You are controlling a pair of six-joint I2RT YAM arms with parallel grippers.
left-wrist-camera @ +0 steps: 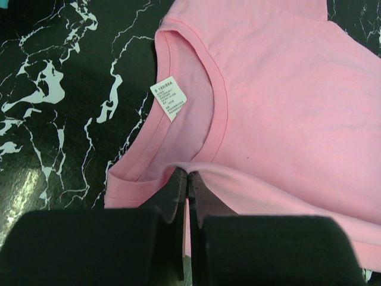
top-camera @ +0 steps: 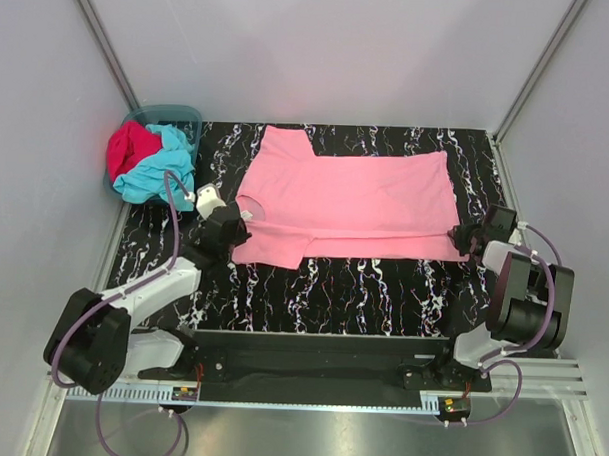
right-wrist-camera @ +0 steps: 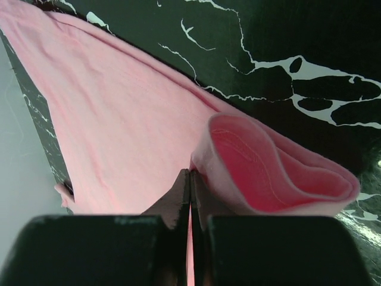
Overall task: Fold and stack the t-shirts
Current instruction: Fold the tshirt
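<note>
Pink t-shirt (top-camera: 356, 195) is spread out on the desk (top-camera: 362, 290), left fingers (left-wrist-camera: 172, 196) pinched tight on its collar edge, right fingers (right-wrist-camera: 175, 199) clamping its curled-up hem corner.

You're looking at a black, white-veined table (top-camera: 332, 289). The pink tee (top-camera: 356, 195) lies spread across its middle, neck toward the left edge and hem toward the right edge, where one corner curls up. At the far left corner sits the basket (top-camera: 163, 111), with the turquoise tee (top-camera: 156, 178) and red tee (top-camera: 127, 150) heaped in it.
</note>
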